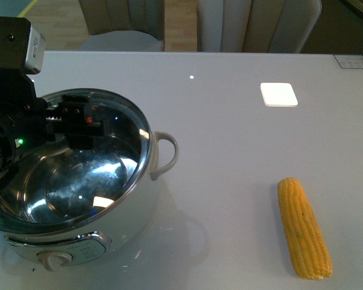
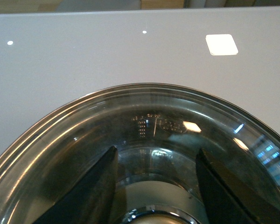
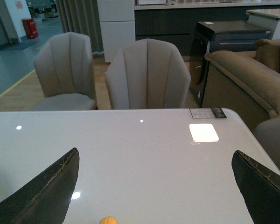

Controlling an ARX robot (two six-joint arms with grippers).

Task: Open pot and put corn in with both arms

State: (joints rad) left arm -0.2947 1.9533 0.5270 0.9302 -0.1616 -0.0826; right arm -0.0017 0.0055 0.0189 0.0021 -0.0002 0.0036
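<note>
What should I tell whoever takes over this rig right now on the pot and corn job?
Left gripper: over the pot, its fingers closed on the knob of the glass lid.
Right gripper: open and empty above the table; only the corn's tip shows in its wrist view.
Corn: lying on the table to the right of the pot, well apart from it.
Done: left arm positioned over the lid.
Left: lift the lid off, pick up the corn, put it in the pot.
</note>
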